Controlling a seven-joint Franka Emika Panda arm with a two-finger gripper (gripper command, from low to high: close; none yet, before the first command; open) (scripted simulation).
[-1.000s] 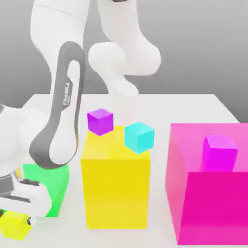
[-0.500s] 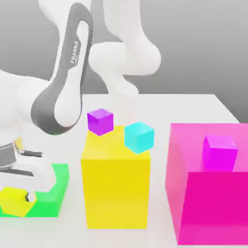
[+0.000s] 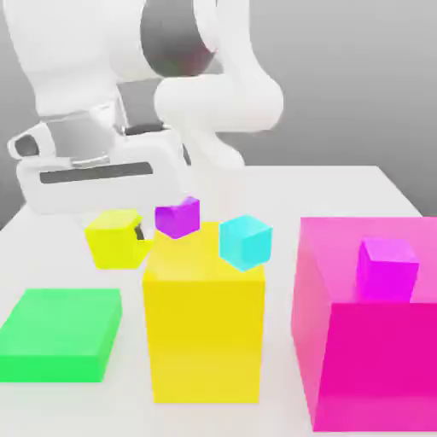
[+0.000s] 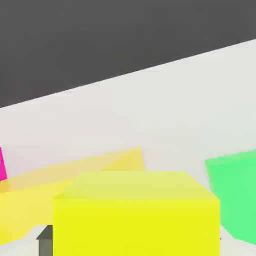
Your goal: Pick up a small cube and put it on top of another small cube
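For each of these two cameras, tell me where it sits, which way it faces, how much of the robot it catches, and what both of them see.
Exterior view: off the arm, facing across the white table at the coloured blocks; shows the white arm and its hand carrying the small bright-yellow cube in the air.
Hand view: mounted on the hand, looking past the held small bright-yellow cube toward the table; a dark bit of a finger shows.
Shared: that cube, the tall yellow block, the flat green block.
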